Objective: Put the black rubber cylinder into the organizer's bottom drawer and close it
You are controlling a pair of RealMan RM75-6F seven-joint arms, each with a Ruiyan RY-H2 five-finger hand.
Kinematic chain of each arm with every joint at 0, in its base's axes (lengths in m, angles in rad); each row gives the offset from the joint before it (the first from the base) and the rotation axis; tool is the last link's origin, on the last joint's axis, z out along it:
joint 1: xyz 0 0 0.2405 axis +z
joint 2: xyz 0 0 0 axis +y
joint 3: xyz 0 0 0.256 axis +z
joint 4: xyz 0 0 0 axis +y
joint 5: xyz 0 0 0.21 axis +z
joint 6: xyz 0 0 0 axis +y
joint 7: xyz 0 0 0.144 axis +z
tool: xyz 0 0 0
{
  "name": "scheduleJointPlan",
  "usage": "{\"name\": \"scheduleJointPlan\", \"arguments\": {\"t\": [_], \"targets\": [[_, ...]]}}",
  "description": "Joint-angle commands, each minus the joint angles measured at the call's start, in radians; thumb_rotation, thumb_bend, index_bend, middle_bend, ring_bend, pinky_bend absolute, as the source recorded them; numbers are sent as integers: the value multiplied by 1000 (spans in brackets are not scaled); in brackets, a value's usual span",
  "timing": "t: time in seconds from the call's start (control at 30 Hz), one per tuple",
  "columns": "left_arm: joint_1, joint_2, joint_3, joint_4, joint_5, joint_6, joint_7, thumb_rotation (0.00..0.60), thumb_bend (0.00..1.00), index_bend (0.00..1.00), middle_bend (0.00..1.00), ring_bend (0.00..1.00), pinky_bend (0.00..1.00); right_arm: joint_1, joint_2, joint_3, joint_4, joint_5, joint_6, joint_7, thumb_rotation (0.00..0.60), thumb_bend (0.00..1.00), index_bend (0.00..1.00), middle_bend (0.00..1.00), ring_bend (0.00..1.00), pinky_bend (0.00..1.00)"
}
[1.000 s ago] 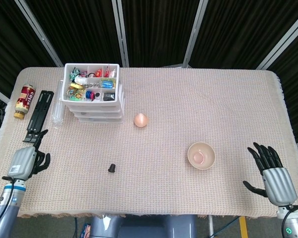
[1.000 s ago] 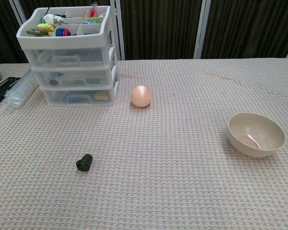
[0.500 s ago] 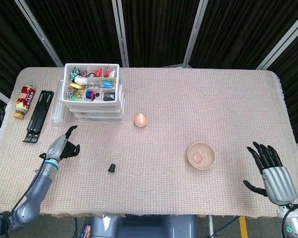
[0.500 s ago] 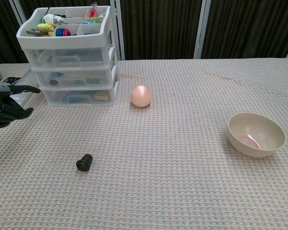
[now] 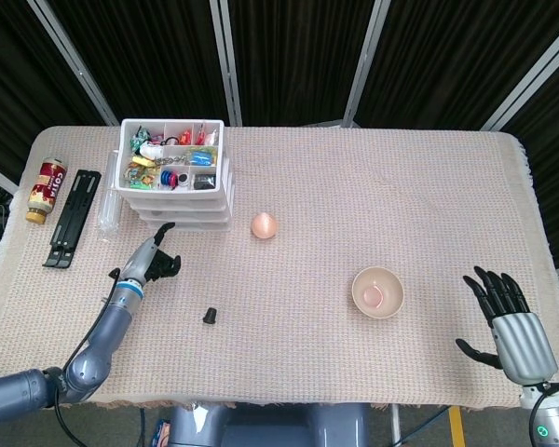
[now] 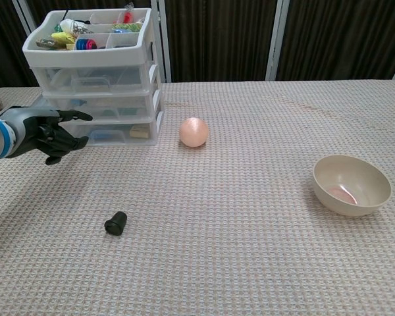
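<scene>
The black rubber cylinder (image 5: 210, 316) (image 6: 116, 222) lies on its side on the woven cloth, near the table's front. The white three-drawer organizer (image 5: 175, 182) (image 6: 99, 85) stands at the back left, with all drawers pushed in, the bottom drawer (image 6: 110, 133) included. My left hand (image 5: 155, 257) (image 6: 51, 131) hovers just in front of the organizer's lower drawers, fingers apart and holding nothing. My right hand (image 5: 509, 318) hovers over the table's right front edge, fingers spread and empty; it shows only in the head view.
An orange ball (image 5: 265, 225) (image 6: 193, 131) sits right of the organizer. A beige bowl (image 5: 377, 291) (image 6: 351, 185) stands toward the right. A bottle (image 5: 46, 190), a black tool (image 5: 73, 216) and a clear plastic bag (image 5: 109, 212) lie left of the organizer.
My left hand has swung in from the table's left front edge toward the organizer's front. The right hand and the cylinder have stayed put.
</scene>
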State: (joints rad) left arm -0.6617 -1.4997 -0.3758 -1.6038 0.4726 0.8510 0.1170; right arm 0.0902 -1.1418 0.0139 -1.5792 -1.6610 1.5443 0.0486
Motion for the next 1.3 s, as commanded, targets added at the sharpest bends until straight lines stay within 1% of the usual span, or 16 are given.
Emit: {"name": "scheduleJointPlan", "arguments": {"t": [0.03, 0.3, 0.53, 0.73, 1.03, 1.13, 1.2, 1.3], "targets": [[-14, -12, -10, 14, -17, -3, -7, 600, 587, 4, 970, 884, 800, 0, 1, -1, 0, 0, -1, 1, 600, 67, 90, 0, 0, 0], [-52, -45, -33, 57, -75, -12, -27, 600, 587, 53, 971, 884, 800, 0, 2, -1, -2, 0, -1, 2, 600, 67, 90, 0, 0, 0], [-68, -56, -52, 75, -107, -31, -59, 600, 587, 122, 970, 884, 800, 0, 3, -2, -2, 0, -2, 2, 600, 68, 90, 0, 0, 0], [-78, -59, -59, 91, -114, -39, -73, 600, 588, 145, 970, 884, 800, 1, 2, -2, -1, -1, -2, 2, 600, 67, 89, 0, 0, 0], [-95, -72, -67, 123, -115, -49, -103, 600, 587, 146, 970, 884, 800, 0, 1, -2, -1, -1, -1, -1, 600, 69, 89, 0, 0, 0], [-99, -74, -75, 131, -131, -78, -126, 600, 587, 147, 970, 884, 800, 0, 1, -3, -2, 0, -2, -1, 600, 67, 90, 0, 0, 0], [-93, -71, -94, 132, -158, -120, -169, 600, 587, 149, 970, 884, 800, 0, 2, -3, -2, 0, -3, 0, 600, 67, 90, 0, 0, 0], [-87, -69, -103, 143, -165, -150, -205, 600, 587, 150, 970, 884, 800, 0, 2, -3, -2, 1, -3, 2, 600, 67, 90, 0, 0, 0]]}}
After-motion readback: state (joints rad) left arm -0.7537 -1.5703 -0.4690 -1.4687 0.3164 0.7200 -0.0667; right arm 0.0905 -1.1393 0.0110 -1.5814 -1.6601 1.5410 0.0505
